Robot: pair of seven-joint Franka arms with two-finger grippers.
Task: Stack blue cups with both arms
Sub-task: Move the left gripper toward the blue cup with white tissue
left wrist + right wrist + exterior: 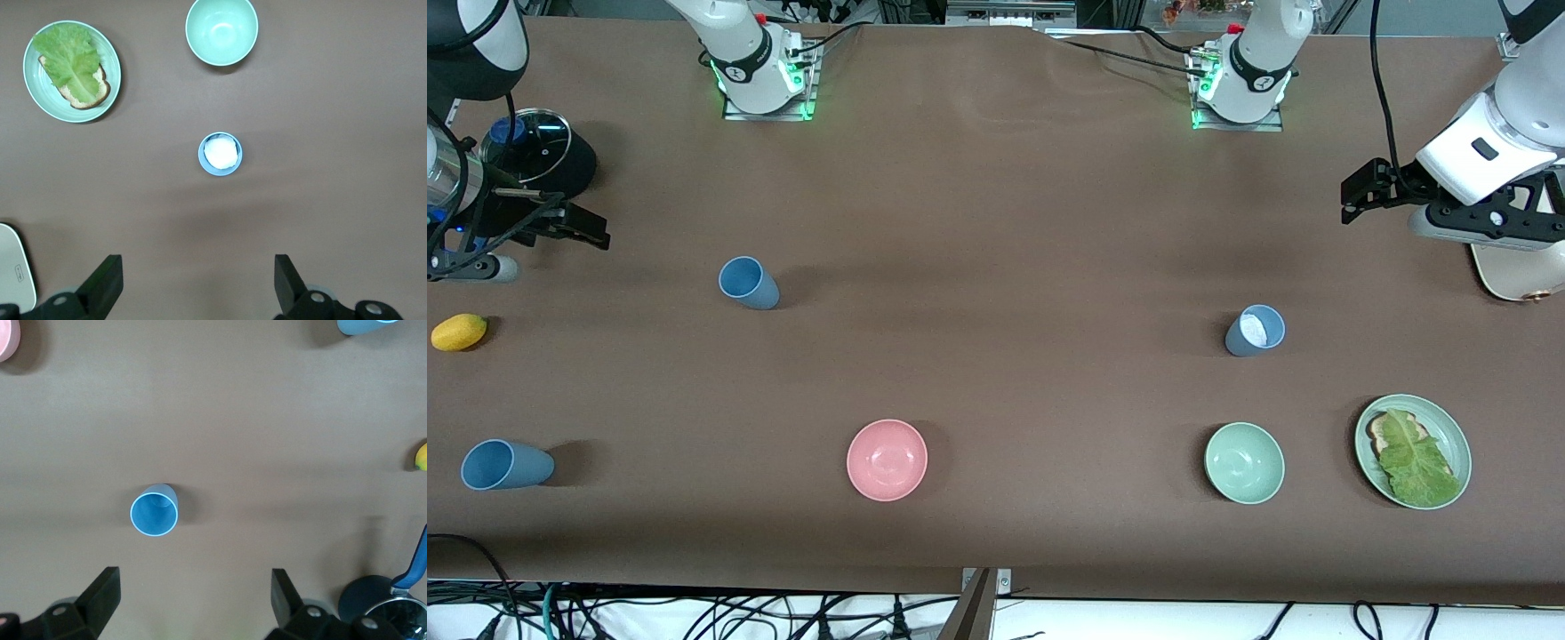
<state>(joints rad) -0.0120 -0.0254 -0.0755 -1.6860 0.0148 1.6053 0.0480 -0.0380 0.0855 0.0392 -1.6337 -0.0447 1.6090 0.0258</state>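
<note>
Three blue cups stand apart on the brown table. A medium blue cup (pixel 749 283) is toward the right arm's end and also shows in the right wrist view (pixel 155 513). A second blue cup (pixel 507 465) stands nearer the front camera at that end. A paler grey-blue cup (pixel 1255 331) with something white inside is toward the left arm's end and shows in the left wrist view (pixel 220 154). My right gripper (pixel 591 229) (pixel 195 603) is open and empty, up beside the medium blue cup. My left gripper (pixel 1360 200) (pixel 198 287) is open and empty, up beside the pale cup.
A pink bowl (pixel 887 460), a pale green bowl (pixel 1244 462) and a green plate (pixel 1454 444) with lettuce on bread lie near the front edge. A lemon (pixel 459 332) and a lidded black pot (pixel 538 147) are at the right arm's end. A white appliance (pixel 1516 271) sits under the left arm.
</note>
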